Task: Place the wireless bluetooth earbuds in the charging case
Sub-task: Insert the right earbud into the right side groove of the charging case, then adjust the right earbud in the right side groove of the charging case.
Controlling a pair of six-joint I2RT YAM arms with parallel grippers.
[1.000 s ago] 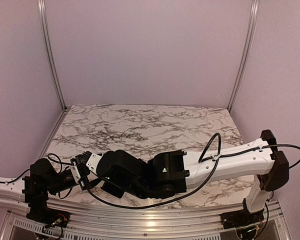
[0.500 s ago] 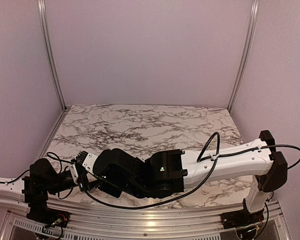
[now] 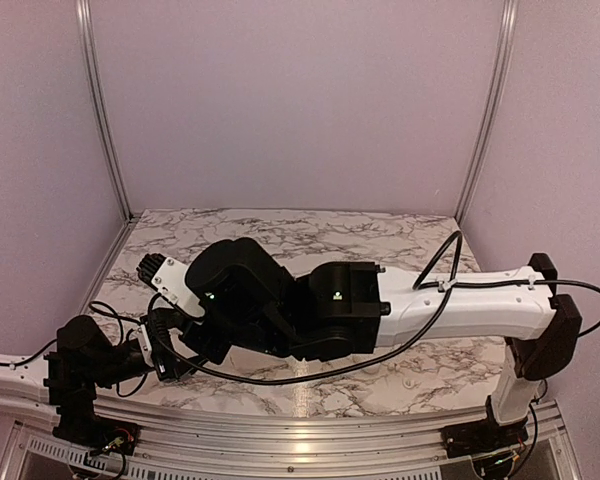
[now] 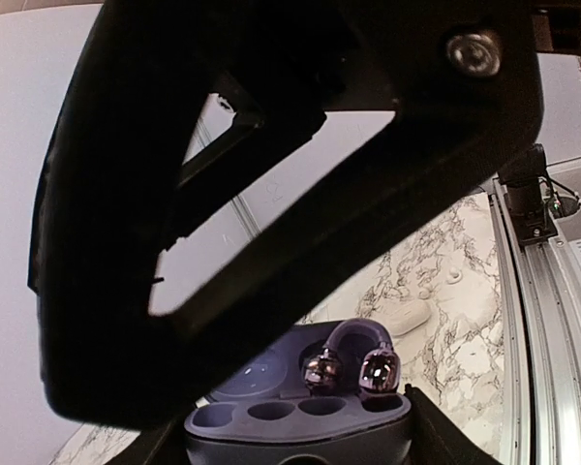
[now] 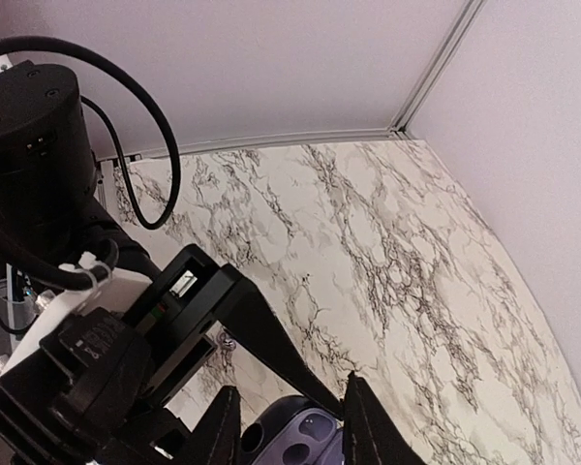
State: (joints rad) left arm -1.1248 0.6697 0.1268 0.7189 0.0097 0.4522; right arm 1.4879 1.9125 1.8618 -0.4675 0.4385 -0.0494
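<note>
The charging case lies open in the left wrist view, dark lavender-grey, lid tipped back. My left gripper is shut on its sides. An earbud with two shiny rounded ends under a dark arch stands behind the case's right-hand wells. The four wells are empty. My right gripper hangs just above the case, open, with nothing between its fingers. From above, the right arm covers the case. No other earbud shows.
A small white oval thing lies on the marble table beyond the case. An aluminium rail runs along the table's near edge. Lilac walls close the back and both sides.
The right arm has lifted up and away from the left gripper, and its jaws have opened. The left arm and the case have stayed where they were.
</note>
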